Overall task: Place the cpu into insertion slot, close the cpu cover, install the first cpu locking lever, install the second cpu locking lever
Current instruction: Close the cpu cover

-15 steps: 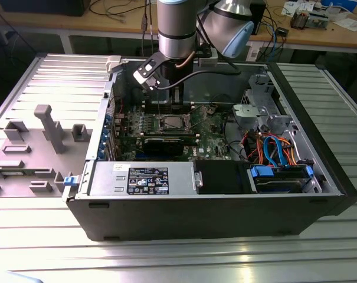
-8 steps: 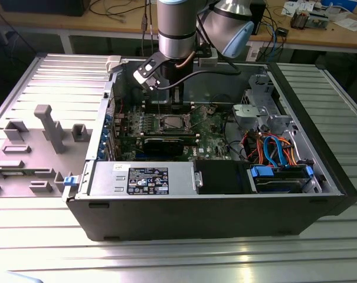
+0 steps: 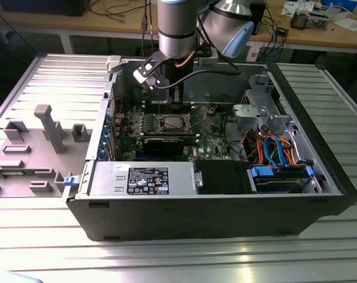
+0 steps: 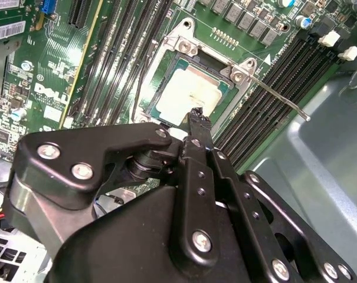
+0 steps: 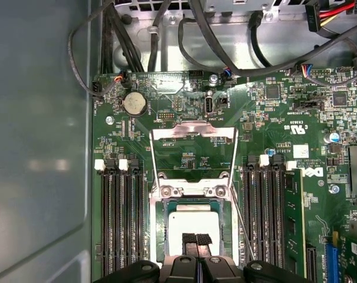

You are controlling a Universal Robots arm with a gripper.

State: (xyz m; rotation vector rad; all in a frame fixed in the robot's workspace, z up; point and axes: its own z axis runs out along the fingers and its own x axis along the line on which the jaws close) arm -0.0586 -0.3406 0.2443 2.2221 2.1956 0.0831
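pincer point(image 5: 196, 239): closed, holding nothing | cpu point(image 5: 193, 223): just below it, in insertion slot point(image 5: 193, 191); light, stiff, fragile; grip opposite edges | cpu cover point(image 5: 193, 131): beyond, open

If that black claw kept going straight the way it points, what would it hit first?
Most likely the silver chip seated in the socket, directly beneath the gripper; the remaining gap is hard to judge.
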